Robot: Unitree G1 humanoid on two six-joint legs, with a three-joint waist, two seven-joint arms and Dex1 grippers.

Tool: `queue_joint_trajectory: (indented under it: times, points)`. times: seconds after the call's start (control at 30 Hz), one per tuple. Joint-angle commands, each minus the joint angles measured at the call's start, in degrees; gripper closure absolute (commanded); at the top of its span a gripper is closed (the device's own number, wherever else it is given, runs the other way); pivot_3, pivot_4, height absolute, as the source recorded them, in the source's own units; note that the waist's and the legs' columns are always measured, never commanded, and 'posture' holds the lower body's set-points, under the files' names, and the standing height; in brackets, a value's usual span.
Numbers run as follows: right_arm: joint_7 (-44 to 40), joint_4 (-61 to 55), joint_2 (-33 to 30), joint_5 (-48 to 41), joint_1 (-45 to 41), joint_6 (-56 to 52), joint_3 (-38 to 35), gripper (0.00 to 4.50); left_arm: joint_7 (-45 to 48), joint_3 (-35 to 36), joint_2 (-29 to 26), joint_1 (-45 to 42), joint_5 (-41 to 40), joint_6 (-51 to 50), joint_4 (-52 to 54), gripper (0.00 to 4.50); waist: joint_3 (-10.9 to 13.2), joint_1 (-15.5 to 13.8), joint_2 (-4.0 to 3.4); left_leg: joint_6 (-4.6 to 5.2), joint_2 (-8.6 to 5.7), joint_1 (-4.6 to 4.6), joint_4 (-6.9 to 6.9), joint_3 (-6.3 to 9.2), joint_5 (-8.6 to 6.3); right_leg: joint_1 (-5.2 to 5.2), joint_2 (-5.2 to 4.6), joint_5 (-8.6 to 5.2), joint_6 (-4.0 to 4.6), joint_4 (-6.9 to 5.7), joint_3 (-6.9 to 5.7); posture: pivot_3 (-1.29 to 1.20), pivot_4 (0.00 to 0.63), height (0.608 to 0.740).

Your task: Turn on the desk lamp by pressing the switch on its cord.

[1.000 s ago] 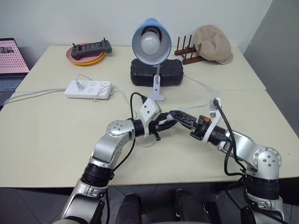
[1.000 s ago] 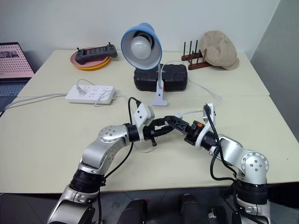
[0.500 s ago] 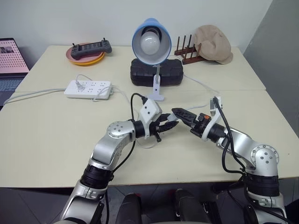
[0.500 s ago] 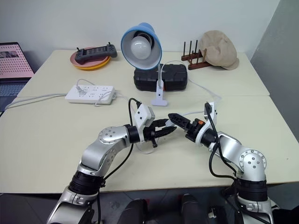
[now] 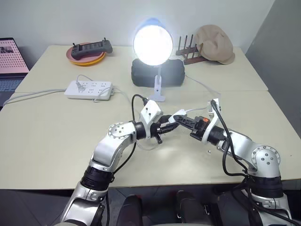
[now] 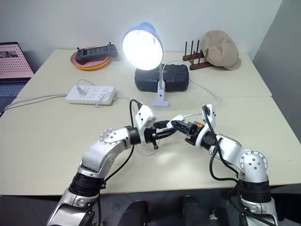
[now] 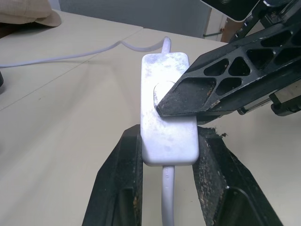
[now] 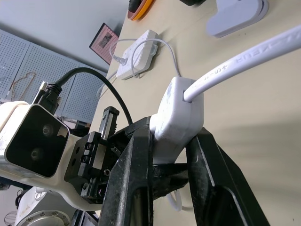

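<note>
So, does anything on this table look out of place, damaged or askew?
Nothing stands out. The blue-shaded desk lamp glows upright, both grippers are shut on the small white inline switch, and the white power strip lies flat.

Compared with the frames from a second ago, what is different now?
The desk lamp has come on; its bulb was dark before. The right gripper, open a second ago, has closed across the switch, one finger on the rocker. The left gripper still clamps the switch by its sides, with the cord running out below. Both arms have stayed about where they were, and the power strip has not moved.
</note>
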State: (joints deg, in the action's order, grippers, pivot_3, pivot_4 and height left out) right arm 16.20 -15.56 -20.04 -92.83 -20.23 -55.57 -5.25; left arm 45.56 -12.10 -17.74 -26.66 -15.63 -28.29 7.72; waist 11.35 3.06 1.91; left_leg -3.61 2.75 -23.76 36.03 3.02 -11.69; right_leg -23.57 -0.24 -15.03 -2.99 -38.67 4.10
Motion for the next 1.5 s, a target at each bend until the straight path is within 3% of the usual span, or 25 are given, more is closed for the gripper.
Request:
queue_joint_trajectory:
  times: [0.03,0.33,0.37,0.57,0.7,0.83,0.97,1.27,1.3,1.5]
  points:
    - [-1.3,-1.7,-0.5,0.7,-0.5,0.6,0.3,3.91,-0.3,0.3,0.4,-0.6,-1.0,0.7,3.2,3.40,0.0,0.0,0.00,0.00,0.00,0.00,0.00,0.00,0.00,0.00,0.00,0.00,0.00,0.00,0.00,0.00,0.150,0.740]
    - [-4.1,-3.5,-1.9,3.9,-1.2,-0.2,1.3,3.91,0.2,0.0,-0.4,-0.5,-0.6,0.7,3.4,3.40,0.0,0.0,0.00,0.00,0.00,-0.02,0.00,0.00,0.00,-0.02,0.00,0.00,0.00,0.03,0.00,0.00,0.150,0.740]
    - [-4.7,-3.7,-2.0,3.5,-1.2,-0.2,1.3,3.22,0.4,0.0,-0.6,-0.8,-0.5,0.7,3.1,3.40,0.0,0.0,0.00,0.00,0.00,-0.02,0.00,0.00,0.00,-0.02,0.00,0.00,0.00,0.03,-0.01,0.00,0.150,0.740]
    - [-7.2,-6.1,-5.2,2.3,0.9,-1.0,0.6,1.76,4.1,-0.8,-3.5,-2.2,0.0,1.2,0.6,3.40,0.0,-0.1,0.00,0.00,0.00,-0.04,-0.03,0.01,0.00,-0.04,0.00,0.00,0.00,0.04,-0.01,0.00,0.150,0.740]
    - [-14.9,-10.9,-13.9,6.1,5.3,-3.2,-0.8,0.86,7.7,-1.4,-6.1,-4.2,0.8,3.1,-3.4,3.40,0.0,-0.3,-0.01,0.00,-0.01,-0.09,-0.04,0.00,-0.01,-0.04,-0.02,-0.01,0.01,0.15,-0.01,0.00,0.150,0.740]
    - [-25.4,-19.9,-25.1,19.1,9.5,-0.6,-1.1,0.06,12.7,-2.0,-9.0,-10.1,3.3,7.5,-13.8,3.40,0.0,-0.7,-0.03,0.01,-0.03,-0.13,-0.04,0.00,-0.01,-0.06,-0.03,-0.01,0.00,0.20,-0.03,0.00,0.150,0.740]
    - [-30.7,-26.3,-29.2,30.7,10.8,5.2,0.3,0.06,17.6,-4.2,-10.6,-16.2,6.9,13.9,-25.3,3.40,0.0,-0.6,-0.02,0.01,-0.01,-0.11,-0.06,0.00,-0.01,-0.12,0.01,-0.02,0.01,0.19,-0.03,0.00,0.150,0.740]
    - [-32.2,-27.4,-24.3,42.8,14.7,11.5,3.0,0.06,22.1,-7.9,-5.5,-26.4,15.0,29.5,-51.5,3.40,0.0,-1.1,-0.02,0.01,-0.03,-0.46,-0.08,-0.02,-0.02,-0.12,-0.03,0.09,-0.15,0.71,-0.05,0.00,0.150,0.740]
    - [-32.5,-27.1,-23.9,44.3,15.2,12.1,3.4,0.00,22.1,-7.8,-4.8,-26.9,15.4,30.7,-53.4,2.70,0.0,-1.2,-0.02,0.01,-0.04,-0.51,-0.06,-0.01,-0.02,-0.14,-0.04,0.09,-0.16,0.73,-0.06,0.00,0.150,0.740]
    - [-35.4,-25.7,-22.6,48.9,16.6,14.1,3.8,0.00,26.2,-5.2,-6.4,-27.7,14.1,30.5,-52.5,1.67,0.0,-1.2,-0.02,0.01,-0.05,-0.62,-0.07,0.00,-0.02,-0.26,-0.04,0.09,-0.16,0.68,-0.08,0.00,0.150,0.740]
